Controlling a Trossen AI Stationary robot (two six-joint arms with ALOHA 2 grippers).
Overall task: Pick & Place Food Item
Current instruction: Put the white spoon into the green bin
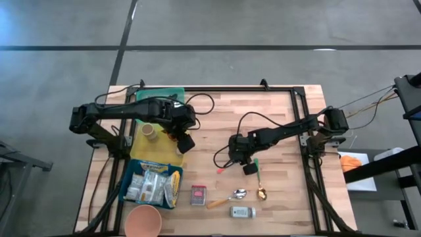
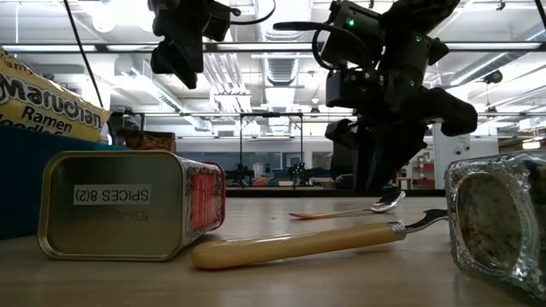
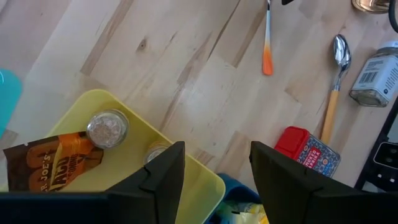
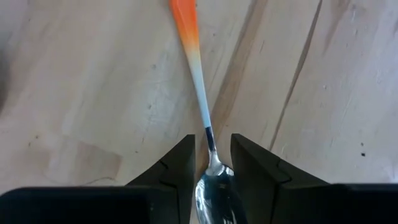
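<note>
A spoon with a silver bowl and a white handle ending in orange lies on the wooden table, right of centre. My right gripper is down at the spoon's bowl end and part open over it; in the high view it is just right of the orange tip. My left gripper hangs open above the right edge of a yellow tray, holding nothing. The tray carries a brown food bag and small jars. Ramen packets lie in a blue tray. My right gripper holds its two fingers apart over the spoon, where the dark neck meets the silver bowl. The fingers slant down from the table's right side, one on each side of the spoon. The handle runs out ahead of them, its orange end on the table.
Near the front edge lie a red spice tin, a wooden-handled spoon, a gold spoon, a glass spice jar and a pink bowl. Bare wood lies between the two arms and toward the far edge.
</note>
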